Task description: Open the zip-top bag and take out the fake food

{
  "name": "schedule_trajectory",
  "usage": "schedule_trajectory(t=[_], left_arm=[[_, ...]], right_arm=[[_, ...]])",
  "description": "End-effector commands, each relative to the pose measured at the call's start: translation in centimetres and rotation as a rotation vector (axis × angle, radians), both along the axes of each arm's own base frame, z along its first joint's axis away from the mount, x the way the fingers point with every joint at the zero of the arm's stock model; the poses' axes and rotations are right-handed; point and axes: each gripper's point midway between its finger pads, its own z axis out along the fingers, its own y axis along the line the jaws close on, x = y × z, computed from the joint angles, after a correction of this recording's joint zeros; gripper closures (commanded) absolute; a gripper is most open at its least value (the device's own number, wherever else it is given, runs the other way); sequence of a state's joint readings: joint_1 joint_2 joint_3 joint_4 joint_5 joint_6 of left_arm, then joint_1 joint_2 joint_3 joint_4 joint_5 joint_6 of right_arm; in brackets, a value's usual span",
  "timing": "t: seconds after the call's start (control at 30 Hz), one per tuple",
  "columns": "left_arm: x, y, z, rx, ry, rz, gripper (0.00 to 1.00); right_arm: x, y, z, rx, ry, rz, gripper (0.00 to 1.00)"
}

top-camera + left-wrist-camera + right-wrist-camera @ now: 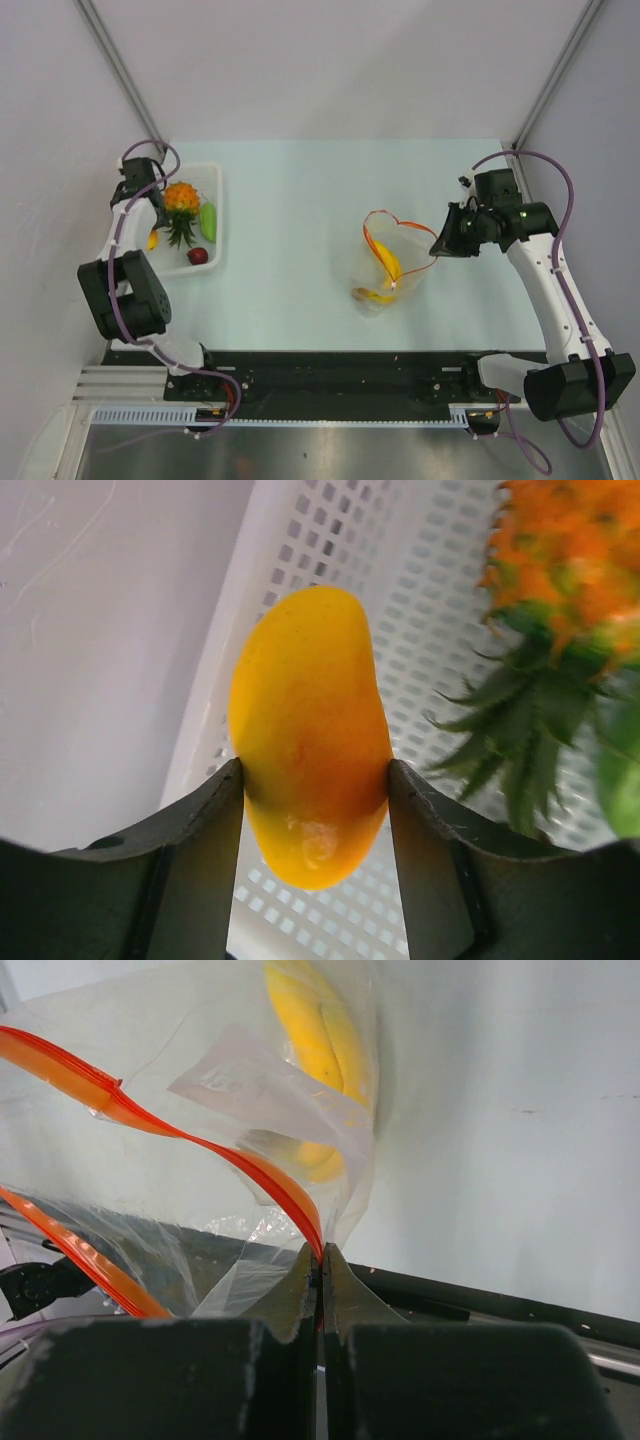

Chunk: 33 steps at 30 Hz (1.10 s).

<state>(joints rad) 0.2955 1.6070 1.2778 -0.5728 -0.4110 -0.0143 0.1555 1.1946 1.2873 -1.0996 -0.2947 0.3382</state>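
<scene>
A: Bag position?
B: The zip-top bag (390, 268) is seen on the table (300, 190), right of centre. Its mouth is held open. The orange-red zip strip (250, 1165) is drawn into a heart-shaped loop in the top view.

A: Right side?
B: The right gripper (320, 1260) is closed on the zip-top bag. The strip is pinched between the jaws at the loop's right edge, with no gap left between them.

A: Contents noted?
B: Yellow bananas (315, 1030) are seen through the clear plastic, inside the bag and below the mouth. A small brownish piece (360, 293) is made out within the bag's outline at its near-left corner. What it is cannot be told.

A: Left side?
B: The left gripper (315, 770) is clamped on a yellow-orange piece (310, 710), gripped across its lower half with both fingers touching it. The piece is held over the left part of the white perforated basket (400, 590), which is set at the table's left edge. Whether the piece touches the basket floor cannot be told.

A: In the basket?
B: A pineapple (181, 200) is recorded in the middle, green crown toward the near side. A green piece (208, 220) is noted just beside it on the right. A red fruit (197, 256) is logged near the basket's near wall.

A: Spacing?
B: Basket and bag are well apart, with bare table between.
</scene>
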Motion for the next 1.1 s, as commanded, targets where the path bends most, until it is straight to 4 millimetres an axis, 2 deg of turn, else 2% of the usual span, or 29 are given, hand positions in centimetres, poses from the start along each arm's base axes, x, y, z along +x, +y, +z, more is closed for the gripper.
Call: schedule_trajectory(t=[0.0, 0.1, 0.23, 0.37, 0.47, 0.5, 0.6, 0.77, 0.83, 0.87, 0.97, 1.03, 1.07], left_arm=[[0.1, 3.6, 1.3, 0.167, 0.077, 0.051, 1.0], [0.2, 4.0, 0.0, 0.175, 0.104, 0.048, 1.0], [0.3, 3.2, -2.8, 0.11, 0.169, 0.01, 1.0], [0.3, 2.8, -3.2, 0.092, 0.164, 0.0, 0.94], [0.3, 2.4, -3.1, 0.061, 0.162, 0.001, 0.65], [0.3, 2.3, -2.9, 0.052, 0.151, 0.016, 0.5], [0.6, 1.9, -1.6, 0.035, 0.101, 0.017, 0.36], [1.3, -0.4, 0.0, -0.059, 0.029, -0.022, 0.23], [1.2, -1.1, 1.1, -0.063, -0.007, -0.032, 0.22], [1.5, -1.3, 1.4, -0.068, -0.029, -0.042, 0.17], [1.2, -1.4, 3.2, -0.055, -0.043, -0.043, 0.17], [2.1, -3.4, 4.9, -0.106, -0.11, -0.108, 0.21], [2.2, -4.7, 6.7, -0.114, -0.162, -0.147, 0.23]], right_arm=[[0.0, 0.7, 1.9, 0.02, -0.043, 0.035, 1.0], [0.0, 0.8, 1.9, 0.02, -0.043, 0.039, 1.0], [0.0, 1.0, 1.8, 0.025, -0.037, 0.047, 1.0], [0.0, 1.0, 1.8, 0.024, -0.038, 0.048, 1.0], [-0.1, 1.1, 1.4, 0.023, -0.031, 0.05, 1.0], [-0.2, 1.1, 1.3, 0.023, -0.027, 0.05, 1.0], [-0.1, 1.2, 1.3, 0.025, -0.028, 0.055, 1.0], [0.1, 1.4, 1.5, 0.025, -0.032, 0.064, 1.0], [0.4, 1.5, 1.6, 0.016, -0.035, 0.071, 1.0], [0.4, 1.5, 1.7, 0.014, -0.036, 0.074, 1.0], [0.6, 1.7, 2.1, 0.01, -0.045, 0.08, 1.0], [0.6, 1.8, 2.0, 0.008, -0.044, 0.083, 1.0], [0.6, 1.8, 1.8, 0.008, -0.037, 0.082, 1.0]])
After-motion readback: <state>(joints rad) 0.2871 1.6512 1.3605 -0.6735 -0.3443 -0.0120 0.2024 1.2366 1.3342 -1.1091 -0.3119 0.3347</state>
